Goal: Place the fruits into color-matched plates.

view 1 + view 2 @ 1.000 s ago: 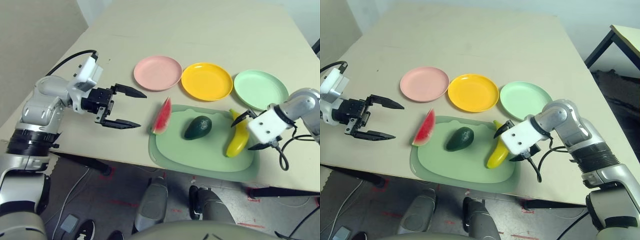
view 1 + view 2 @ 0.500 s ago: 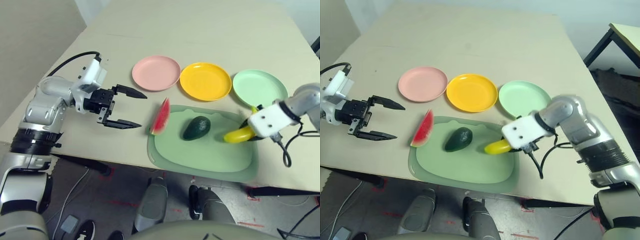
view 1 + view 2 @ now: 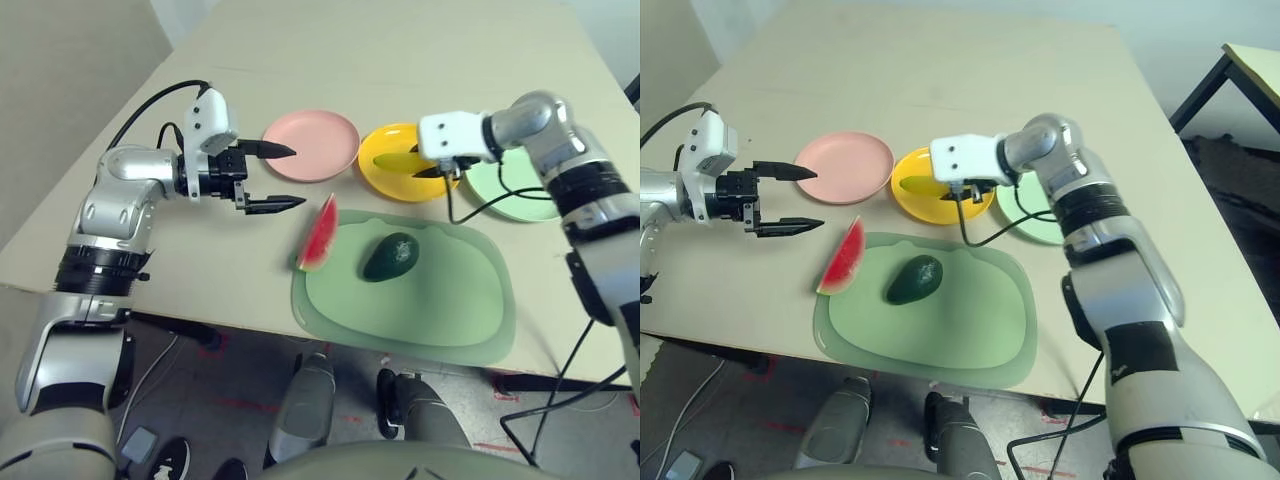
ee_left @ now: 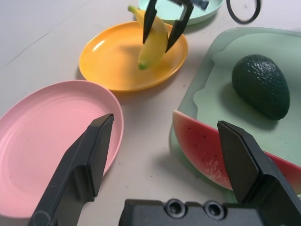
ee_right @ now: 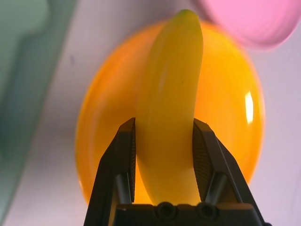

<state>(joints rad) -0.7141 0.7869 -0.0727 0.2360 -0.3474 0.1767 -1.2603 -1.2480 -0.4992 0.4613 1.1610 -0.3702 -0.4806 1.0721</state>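
My right gripper (image 5: 164,125) is shut on the yellow banana (image 3: 393,160) and holds it tilted over the yellow-orange plate (image 3: 392,184). I cannot tell whether the banana's lower tip (image 4: 143,65) touches the plate. The red watermelon wedge (image 3: 320,235) stands on the left edge of the pale green mat (image 3: 440,310), and the dark green avocado (image 3: 390,256) lies on the mat beside it. My left gripper (image 3: 285,177) is open, between the pink plate (image 3: 312,145) and the wedge. The mint green plate (image 3: 505,180) lies partly under my right arm.
The three plates stand in a row behind the mat. A black cable (image 3: 470,212) from my right wrist hangs across the mint plate and the mat's far edge. The table runs bare beyond the plates, and its front edge is just past the mat.
My right gripper has lifted the banana off the mat's right side and carried it left to above the yellow-orange plate. My left gripper has moved farther in, toward the pink plate, still open.
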